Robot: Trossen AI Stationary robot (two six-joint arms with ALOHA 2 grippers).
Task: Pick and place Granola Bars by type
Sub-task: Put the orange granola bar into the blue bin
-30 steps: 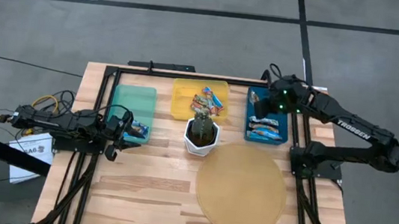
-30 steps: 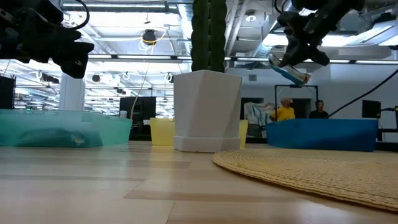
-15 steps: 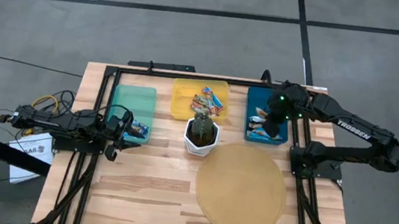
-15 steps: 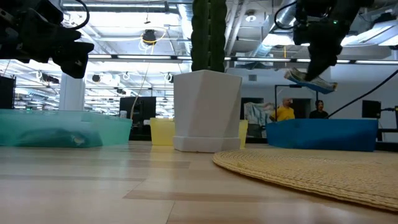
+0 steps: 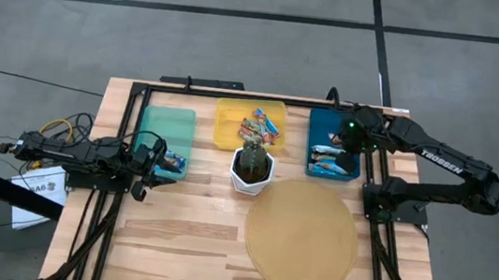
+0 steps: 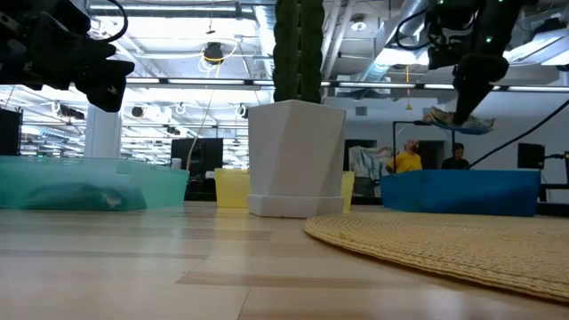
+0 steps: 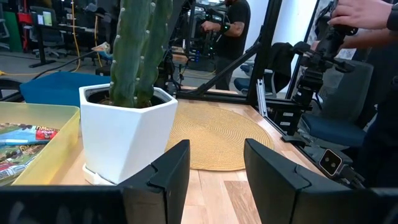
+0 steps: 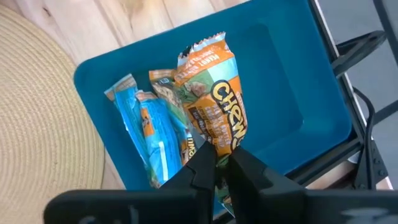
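Right gripper (image 8: 216, 163) pinched closed on a chewy granola bar (image 8: 214, 102), its glossy wrapper orange and green, hanging above the blue bin (image 8: 292, 93) below it.

Even, bright overhead light falls on the table (image 5: 191, 237), and shadows there are soft and faint. From table height, ceiling lamps (image 6: 212, 53) and bright windows behind put the white pot (image 6: 296, 160) and the dark arms in backlight; the near woven mat (image 6: 462, 244) is blurred. In the left wrist view the near fingers (image 7: 168, 174) look soft. Foil on the held bar (image 8: 214, 118) shows slight glare.
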